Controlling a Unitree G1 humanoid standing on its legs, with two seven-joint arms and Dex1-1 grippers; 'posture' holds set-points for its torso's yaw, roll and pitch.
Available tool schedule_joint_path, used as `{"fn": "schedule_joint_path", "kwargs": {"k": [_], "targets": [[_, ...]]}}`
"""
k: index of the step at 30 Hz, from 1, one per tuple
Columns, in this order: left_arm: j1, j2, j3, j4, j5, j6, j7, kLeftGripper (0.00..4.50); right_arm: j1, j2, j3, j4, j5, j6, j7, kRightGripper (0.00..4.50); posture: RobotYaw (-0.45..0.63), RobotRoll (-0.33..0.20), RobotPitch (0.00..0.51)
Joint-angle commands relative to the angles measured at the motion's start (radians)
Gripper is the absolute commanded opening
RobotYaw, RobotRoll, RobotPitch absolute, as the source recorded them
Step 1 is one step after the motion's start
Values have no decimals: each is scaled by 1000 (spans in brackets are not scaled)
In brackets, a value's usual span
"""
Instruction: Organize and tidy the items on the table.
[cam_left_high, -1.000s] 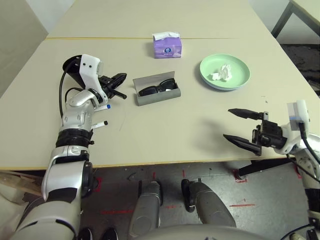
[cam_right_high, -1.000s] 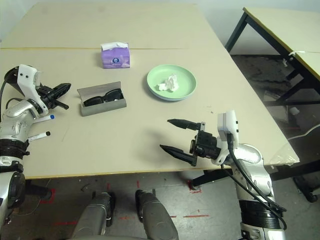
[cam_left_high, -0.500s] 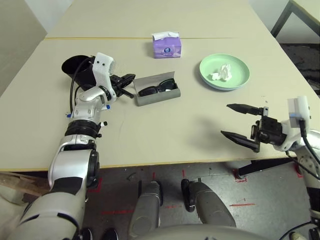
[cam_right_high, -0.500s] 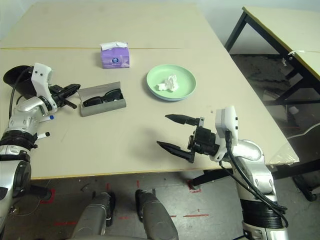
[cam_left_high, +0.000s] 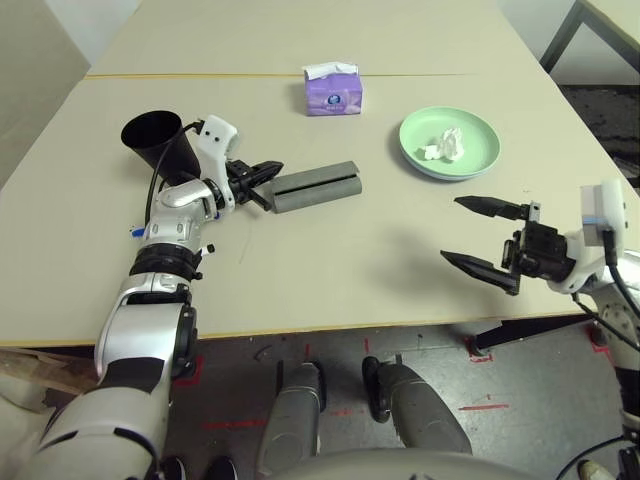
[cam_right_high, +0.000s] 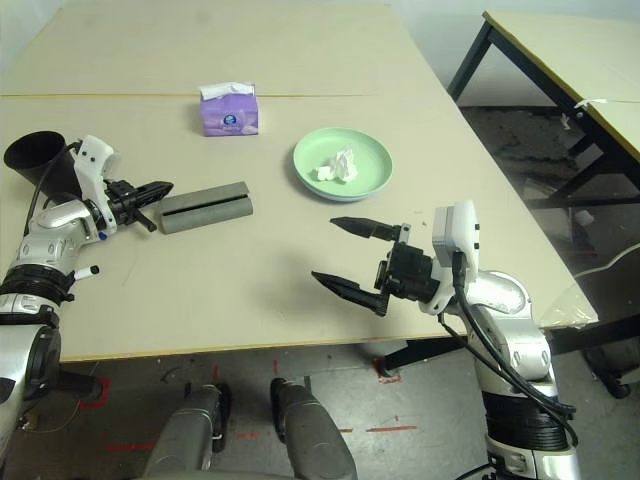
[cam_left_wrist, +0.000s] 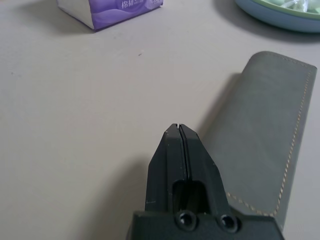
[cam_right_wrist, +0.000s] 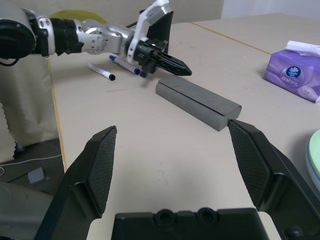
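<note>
Beside my pinched-together left gripper, the closed grey glasses case looks stiff and light; I'd grip across its narrow width.

Colours on the beige counter

Grey glasses case, purple tissue box, green plate with white tissue, black cup.

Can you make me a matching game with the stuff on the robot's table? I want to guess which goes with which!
Things:
1. glasses case
2. crumpled tissue
3. tissue box
4. right end effector

States:
A. lying on the green plate
B. purple, beside the seam line
C. fingers wide open, holding nothing
D. grey, closed, at the tip of the shut left end effector

Pairs: 1-D, 2-A, 3-B, 4-C
</note>
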Motion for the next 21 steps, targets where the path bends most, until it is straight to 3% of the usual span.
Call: {"fn": "schedule_joint_path", "kwargs": {"k": [1, 21], "targets": [[53, 17, -30, -35, 16, 33, -50, 37, 1, -14, -1, 11, 15, -1, 8, 4500, -193, 0, 187], [174, 54, -72, -245, 11, 131, -157, 37, 34, -5, -1, 74, 34, 4, 28, 4500, -177, 0, 190]]}}
